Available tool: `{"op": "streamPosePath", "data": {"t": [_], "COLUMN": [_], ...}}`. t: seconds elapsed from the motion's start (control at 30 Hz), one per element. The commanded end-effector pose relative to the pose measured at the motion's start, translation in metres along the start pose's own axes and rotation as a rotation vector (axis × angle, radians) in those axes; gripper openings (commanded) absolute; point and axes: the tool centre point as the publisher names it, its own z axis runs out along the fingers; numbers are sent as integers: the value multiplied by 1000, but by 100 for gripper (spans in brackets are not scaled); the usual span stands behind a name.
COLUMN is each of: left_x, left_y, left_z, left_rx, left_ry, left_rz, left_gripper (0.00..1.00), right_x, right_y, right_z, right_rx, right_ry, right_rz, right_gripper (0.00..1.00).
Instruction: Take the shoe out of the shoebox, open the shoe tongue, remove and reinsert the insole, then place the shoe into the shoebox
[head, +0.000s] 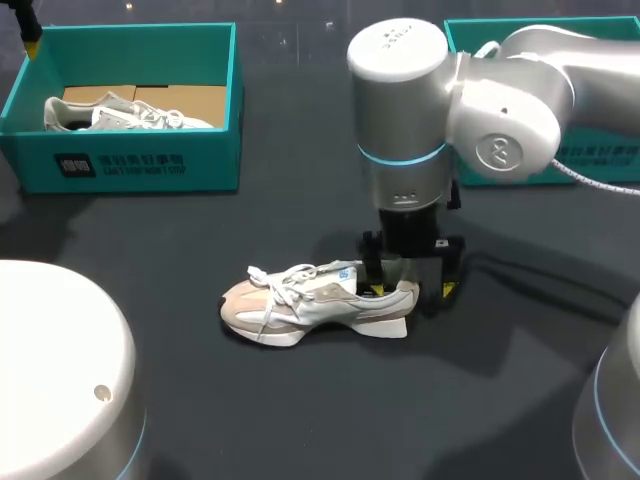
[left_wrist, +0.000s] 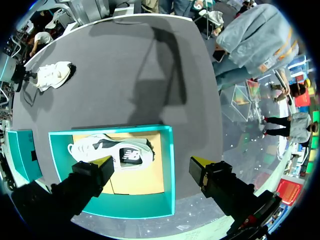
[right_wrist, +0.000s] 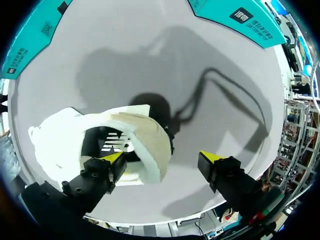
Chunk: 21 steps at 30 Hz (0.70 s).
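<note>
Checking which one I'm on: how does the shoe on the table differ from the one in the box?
The shoe on the table stands upright on its sole; the shoe in the box lies on its side. The right gripper straddles the table shoe's heel; nothing touches the boxed shoe. Both are pale laced sneakers.

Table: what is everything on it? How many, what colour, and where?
Shoe on the table: one, white and beige, in the middle, on its sole.
Shoe in the box: one, white and grey, lying in the left shoebox.
Left shoebox: one, teal, far left.
Right shoebox: one, teal, far right.
Table: one, dark grey.
Right claw: one, black with yellow tips, open, one finger inside the middle shoe's heel.
Left claw: one, black with yellow tips, open, above the left shoebox.
</note>
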Motion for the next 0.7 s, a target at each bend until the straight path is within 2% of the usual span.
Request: {"op": "streamPosePath", "data": {"t": [0.03, 0.07, 0.13, 0.2, 0.23, 0.67, 0.7], "left_x": [1, 1, 1, 1, 1, 1, 1], "left_y": [0, 0, 0, 0, 0, 0, 0], "left_z": [0, 0, 0, 0, 0, 0, 0], "left_rx": [0, 0, 0, 0, 0, 0, 0], "left_ry": [1, 1, 1, 1, 1, 1, 1], "left_rz": [1, 1, 1, 1, 1, 1, 1], "left_gripper": [100, 100, 100, 100, 100, 100, 100], "right_x": [-18, -19, -24, -29, -29, -29, -32], "right_y": [-5, -5, -5, -5, -5, -5, -7], "right_z": [-27, -32, -43, -55, -58, -58, -59], "right_rx": [15, 37, 65, 49, 92, 92, 67], "right_ry": [57, 72, 202, 321, 270, 270, 294], "right_rz": [-31, -45, -123, -229, -252, -252, -281], "right_gripper": [100, 100, 100, 100, 100, 100, 100]}}
